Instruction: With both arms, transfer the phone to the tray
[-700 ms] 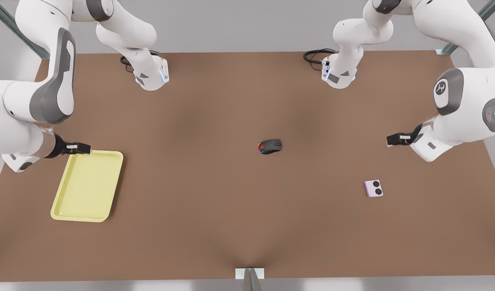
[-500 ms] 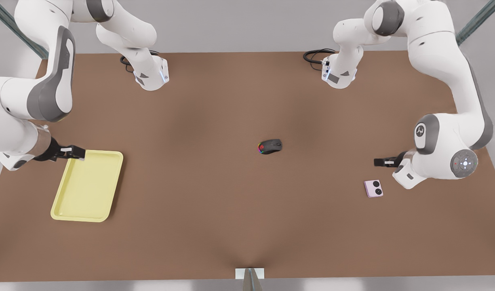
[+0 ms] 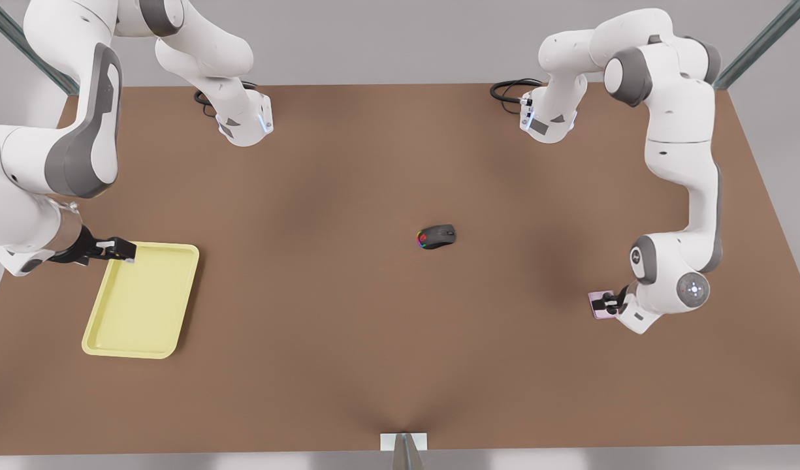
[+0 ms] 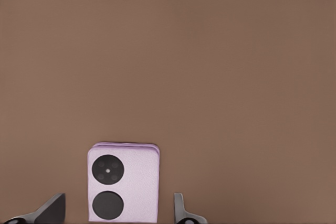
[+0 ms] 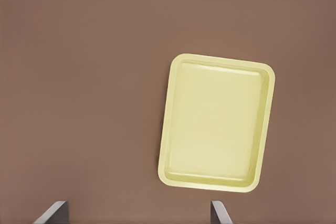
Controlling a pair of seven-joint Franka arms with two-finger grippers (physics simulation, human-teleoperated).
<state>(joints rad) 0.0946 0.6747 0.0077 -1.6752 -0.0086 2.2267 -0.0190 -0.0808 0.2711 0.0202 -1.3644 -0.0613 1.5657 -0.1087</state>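
**Q:** Layout of the scene, biggest things first?

**A:** Brown table (image 3: pixel 386 339) seen from above, with two white arms reaching in from the far edge. The right arm waits at the edge on the front view's left. Its right gripper (image 3: pixel 115 250) hangs over the far corner of the pale yellow tray (image 3: pixel 122 329), fingers spread wide. The left arm bends down near the edge on the front view's right. Its left gripper (image 3: pixel 609 303) is low over the pale-pink phone (image 3: pixel 596 305).

**Q:** Where exactly is the phone?

**A:** Flat on the table near that edge, well apart from the tray. In the left wrist view the phone (image 4: pixel 123 182) lies face up, two black circles showing, between the spread fingertips (image 4: pixel 181 211). Neither fingertip touches it.

**Q:** What is in the tray?

**A:** Nothing. In the right wrist view the tray (image 5: pixel 176 124) has a bare floor inside its raised rim.

**Q:** What could go wrong from here?

**A:** The phone is thin and flat, so I judge the fingers could close above its edges and miss, or skid it across the table. It also sits nearer one finger than the other, which could twist it as they close. A black computer mouse (image 3: pixel 437 236) with rainbow lights lies mid-table, on the path toward the tray.
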